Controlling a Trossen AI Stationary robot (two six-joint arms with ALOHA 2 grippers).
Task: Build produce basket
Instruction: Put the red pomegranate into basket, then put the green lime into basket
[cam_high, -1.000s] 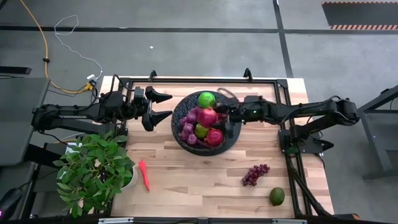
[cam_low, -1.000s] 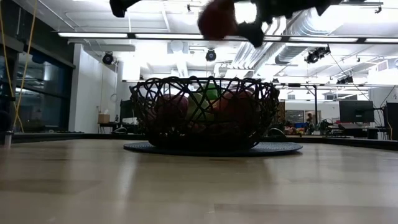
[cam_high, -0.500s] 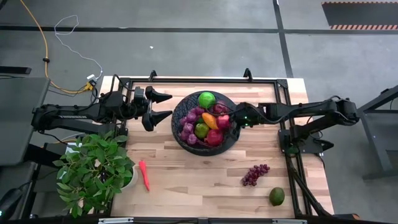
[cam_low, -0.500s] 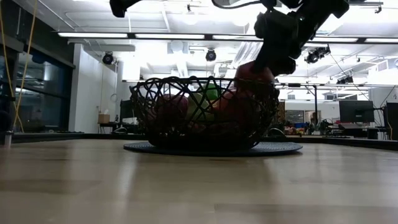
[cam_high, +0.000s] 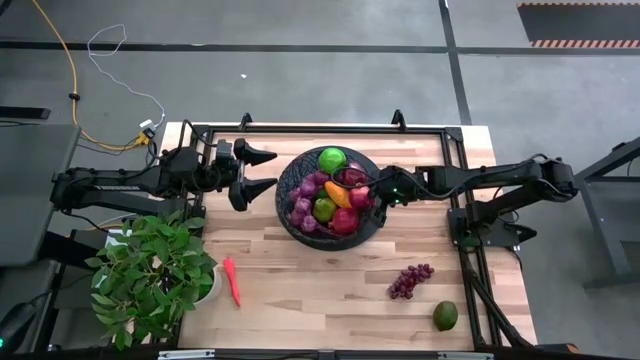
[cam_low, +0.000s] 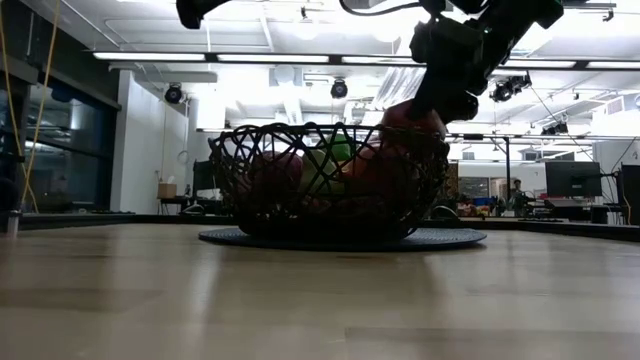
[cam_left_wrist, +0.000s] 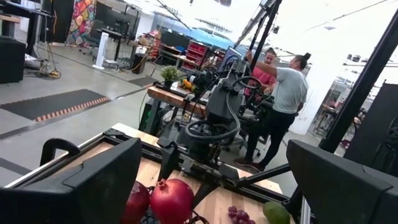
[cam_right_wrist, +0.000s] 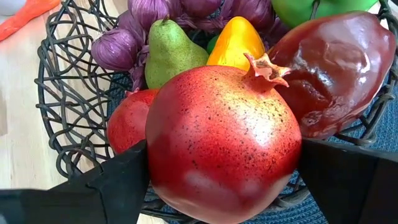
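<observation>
Seen from above, the black mesh basket (cam_high: 331, 196) sits toward twelve o'clock on the wooden surface (cam_high: 320, 290), clear of every edge. The right pincer (cam_high: 366, 190) reaches over the basket's three o'clock rim, its fingers (cam_right_wrist: 118, 186) clamped on either side of a red pomegranate (cam_right_wrist: 221, 140) held low just inside that rim. In the right wrist view the pomegranate sits above the pile: a dark red pepper (cam_right_wrist: 329, 71) beside it, a yellow pepper (cam_right_wrist: 235, 40), a green pear (cam_right_wrist: 172, 53), a red apple (cam_right_wrist: 127, 127) and purple onions (cam_right_wrist: 118, 46) further in. A green apple (cam_high: 332, 159) lies at the basket's twelve o'clock side.

The left pincer (cam_high: 262, 168) hovers just off the basket's nine o'clock rim, fingers spread wide apart and holding nothing.

Most of the surface from four to eight o'clock lies open. On it, a grape bunch (cam_high: 410, 280) rests at about four o'clock, a green mango (cam_high: 445, 316) sits near the five o'clock corner, and a slim red-orange pepper (cam_high: 232, 280) lies at about seven o'clock. A leafy potted plant (cam_high: 150, 275) overhangs the eight o'clock edge. The low view shows the basket (cam_low: 330, 185) with bare boards in front of it.
</observation>
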